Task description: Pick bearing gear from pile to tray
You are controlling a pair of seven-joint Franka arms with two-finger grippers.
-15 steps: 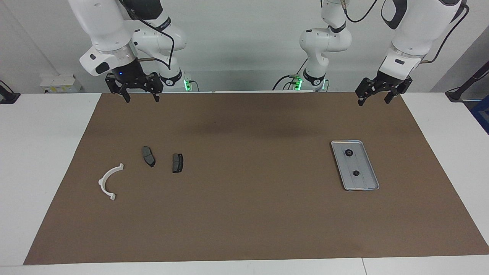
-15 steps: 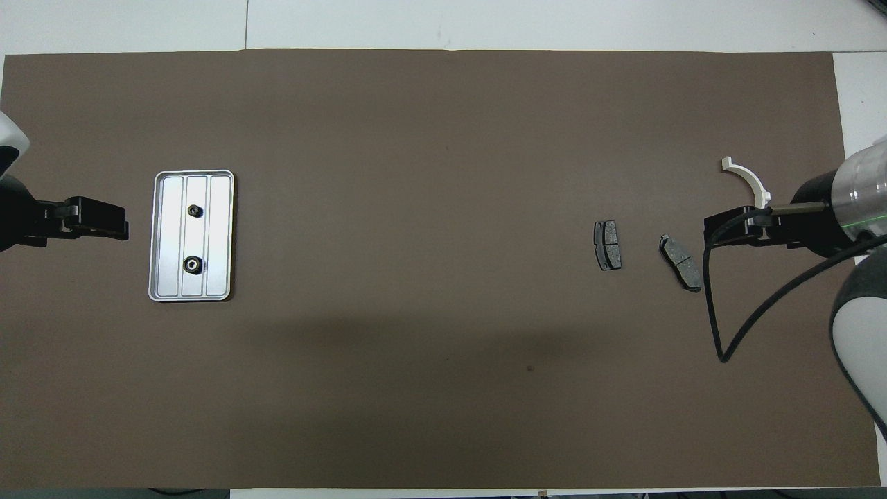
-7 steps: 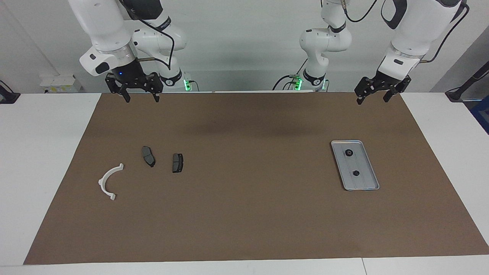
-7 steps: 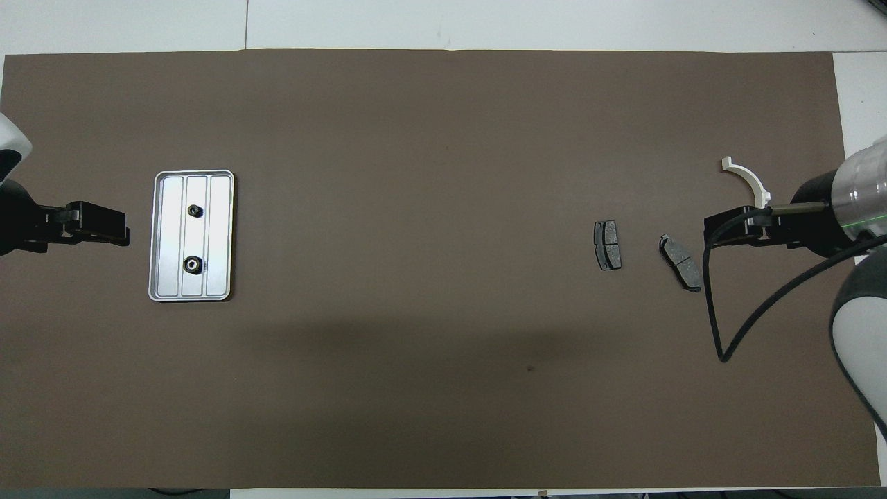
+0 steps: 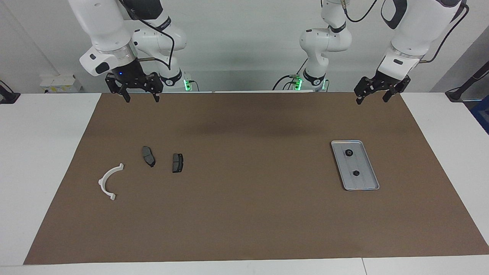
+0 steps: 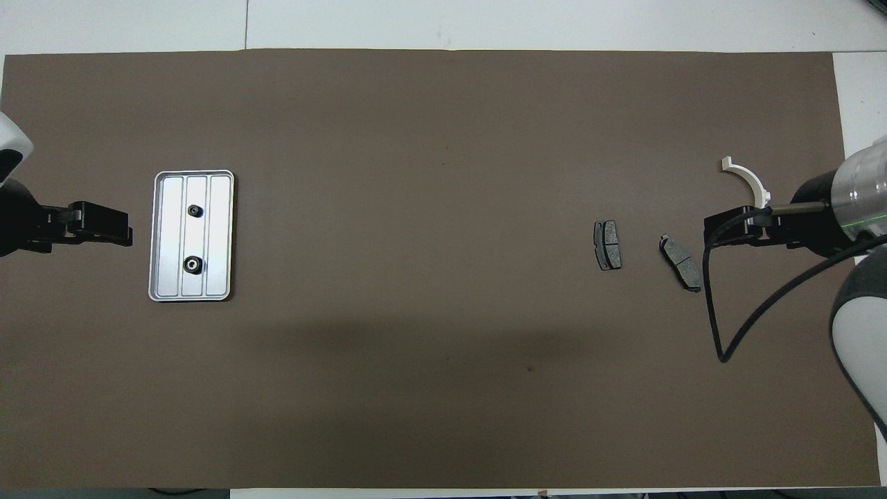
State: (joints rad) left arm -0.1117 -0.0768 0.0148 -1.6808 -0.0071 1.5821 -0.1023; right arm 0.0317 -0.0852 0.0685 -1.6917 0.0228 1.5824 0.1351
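Observation:
Two small black round bearing gears (image 5: 348, 152) (image 5: 355, 173) lie in the silver tray (image 5: 365, 168) toward the left arm's end; the overhead view shows the gears (image 6: 195, 210) (image 6: 192, 263) on the tray's (image 6: 220, 235) middle rib. The pile, toward the right arm's end, shows a white arc bracket (image 5: 110, 181) (image 6: 747, 179) and two dark grey pads (image 5: 148, 156) (image 5: 177, 162) (image 6: 608, 244) (image 6: 680, 262). My right gripper (image 5: 141, 100) (image 6: 714, 232) hangs open and empty, high over the mat's robot-side edge. My left gripper (image 5: 372, 101) (image 6: 123, 232) hangs open and empty, likewise high.
A brown mat (image 5: 248, 214) covers most of the white table (image 5: 42, 152). A black cable (image 6: 721, 326) loops down from the right arm over the mat. In the overhead view the right gripper covers part of the white bracket.
The left gripper has edged toward the tray's side. The right arm and all the parts have stayed still.

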